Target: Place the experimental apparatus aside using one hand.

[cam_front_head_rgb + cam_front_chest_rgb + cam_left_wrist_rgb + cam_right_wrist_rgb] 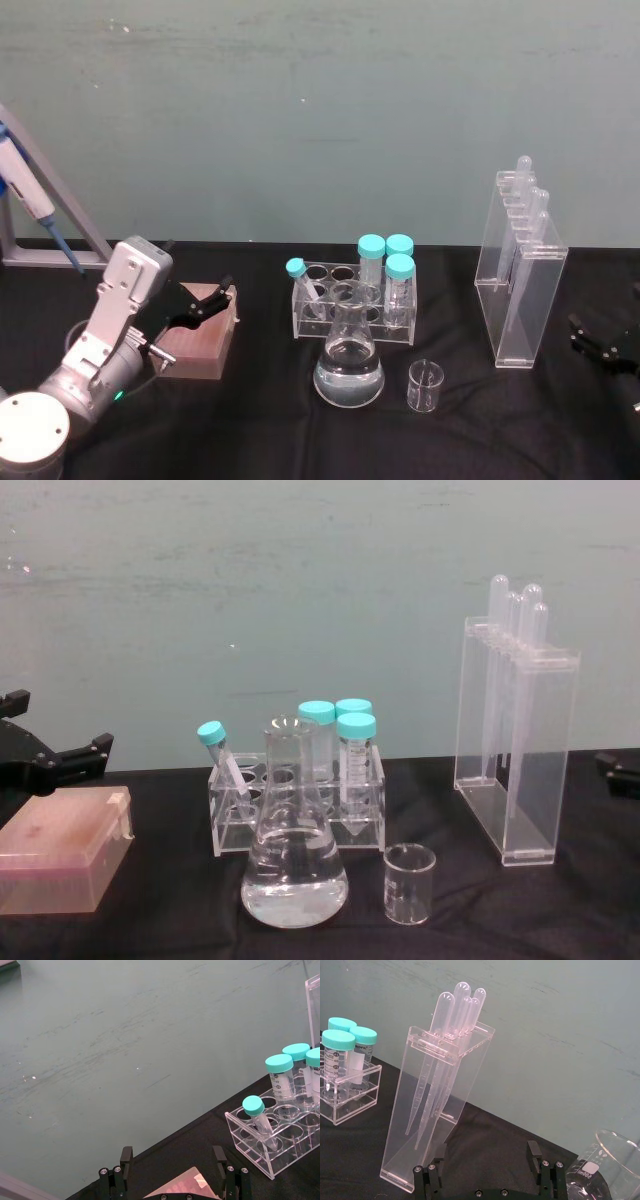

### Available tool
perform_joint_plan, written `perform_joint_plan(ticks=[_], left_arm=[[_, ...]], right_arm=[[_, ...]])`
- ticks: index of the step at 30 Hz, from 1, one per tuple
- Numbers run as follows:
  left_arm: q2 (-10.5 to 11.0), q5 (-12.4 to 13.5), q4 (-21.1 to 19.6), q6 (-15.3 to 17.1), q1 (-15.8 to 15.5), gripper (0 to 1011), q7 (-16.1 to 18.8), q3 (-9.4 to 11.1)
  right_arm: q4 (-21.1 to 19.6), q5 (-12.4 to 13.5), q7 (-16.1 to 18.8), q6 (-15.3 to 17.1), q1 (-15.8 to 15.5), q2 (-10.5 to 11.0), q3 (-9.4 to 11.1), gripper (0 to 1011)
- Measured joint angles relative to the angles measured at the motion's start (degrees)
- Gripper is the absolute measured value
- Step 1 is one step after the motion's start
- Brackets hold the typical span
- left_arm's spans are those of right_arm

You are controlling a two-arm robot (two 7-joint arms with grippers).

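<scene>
The experimental apparatus stands on the black table. A conical flask (pixel 349 368) (pixel 294 852) holding clear liquid is at front centre, and a small empty beaker (pixel 424 386) (pixel 409 882) is just to its right. Farther right is a tall clear acrylic stand (pixel 520 275) (pixel 515 742) (pixel 440 1105) with several long pipettes in it. My right gripper (pixel 600 338) (pixel 486 1160) hovers low to the right of the stand, open and empty. My left gripper (pixel 212 303) (pixel 172 1165) is open above a pink box (pixel 195 342) (pixel 187 1187) at the left.
An acrylic rack (pixel 355 300) (pixel 300 795) (pixel 280 1135) of teal-capped tubes stands right behind the flask. A larger beaker (pixel 605 1170) sits close to my right gripper. A blue pipette on a grey stand (pixel 30 205) is at the far left. A teal wall closes the back.
</scene>
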Motion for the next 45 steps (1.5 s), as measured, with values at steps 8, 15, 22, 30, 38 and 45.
perform_joint_plan(ticks=[8, 15, 22, 30, 38, 45], left_arm=[[0.0, 0.0, 0.0, 0.0, 0.0, 1000, 0.0, 0.0], [0.0, 0.0, 0.0, 0.0, 0.0, 1000, 0.0, 0.0], [0.0, 0.0, 0.0, 0.0, 0.0, 1000, 0.0, 0.0], [0.0, 0.0, 0.0, 0.0, 0.0, 1000, 0.0, 0.0], [0.0, 0.0, 0.0, 0.0, 0.0, 1000, 0.0, 0.0], [0.0, 0.0, 0.0, 0.0, 0.0, 1000, 0.0, 0.0]], right_arm=[[0.0, 0.0, 0.0, 0.0, 0.0, 0.0, 0.0, 1003], [0.0, 0.0, 0.0, 0.0, 0.0, 0.0, 0.0, 1003], [0.0, 0.0, 0.0, 0.0, 0.0, 0.0, 0.0, 1003], [0.0, 0.0, 0.0, 0.0, 0.0, 0.0, 0.0, 1003], [-0.23, 0.12, -0.03, 0.57, -0.21, -0.17, 0.43, 1003], [-2.49, 1.35, -1.45, 2.95, -2.28, -1.11, 3.08, 1003]])
